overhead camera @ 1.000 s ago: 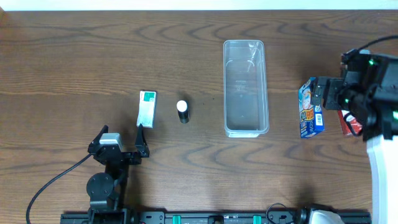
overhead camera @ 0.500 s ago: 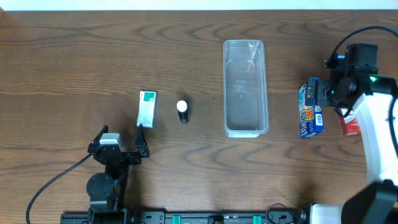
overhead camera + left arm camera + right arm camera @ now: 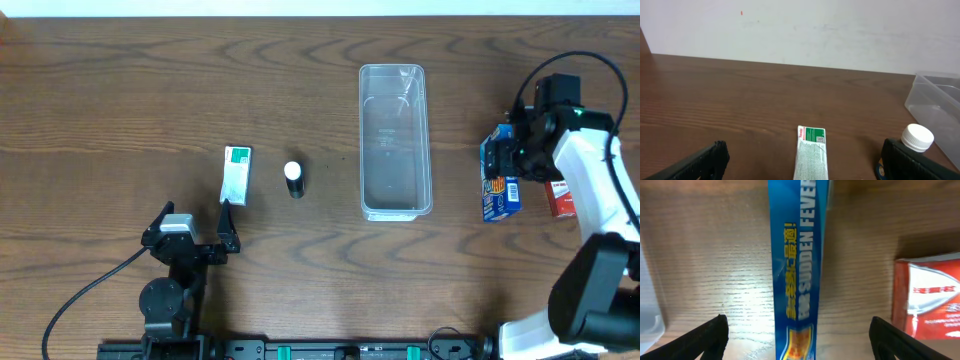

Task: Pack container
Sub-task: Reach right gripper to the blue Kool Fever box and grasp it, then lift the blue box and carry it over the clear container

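The container [image 3: 394, 140], a long clear plastic bin, lies empty right of centre; its corner shows in the left wrist view [image 3: 935, 100]. A blue printed carton [image 3: 498, 178] stands on its edge at the right. My right gripper [image 3: 513, 148] hangs over its middle, open, with a finger on each side of the carton [image 3: 799, 270]. My left gripper [image 3: 192, 225] is open and held up near the front left, just short of a green and white box [image 3: 236, 172], which lies between its fingers in the left wrist view [image 3: 811, 152].
A small dark bottle with a white cap [image 3: 293, 178] stands between the green box and the container, also in the left wrist view [image 3: 917, 138]. A red packet [image 3: 562, 198] lies right of the blue carton, also in the right wrist view [image 3: 930, 295].
The right arm has swung in and its gripper has come down over the middle of the blue carton. The left arm has not moved.
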